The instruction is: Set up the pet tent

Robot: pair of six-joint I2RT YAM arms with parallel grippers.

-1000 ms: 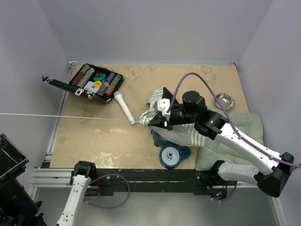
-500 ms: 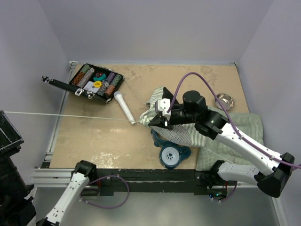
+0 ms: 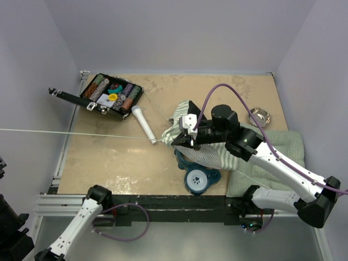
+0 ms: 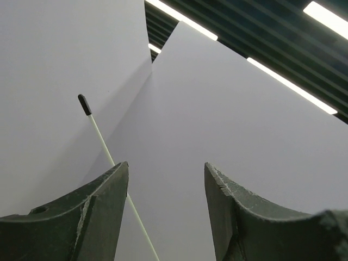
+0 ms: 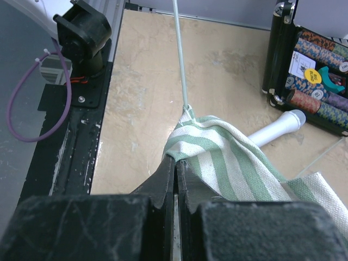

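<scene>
L gripper (image 4: 166, 169) upturned, jaws apart (arm high, near-left); R gripper (image 5: 176, 163) fwd, jaws closed.

The pet tent (image 5: 228, 157) is matt striped cloth; the table (image 3: 109, 157) looks smooth, mottled tan.

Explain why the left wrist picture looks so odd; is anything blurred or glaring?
Left wrist view: the camera points upward, so ceiling light strips glare at the top, the near fingers look dark, the thin white pole is crisp. Right wrist view: the closed fingers are dark and slightly soft, the pet tent fabric sharp. Top external view: even light, faint shadows, no blur.
</scene>
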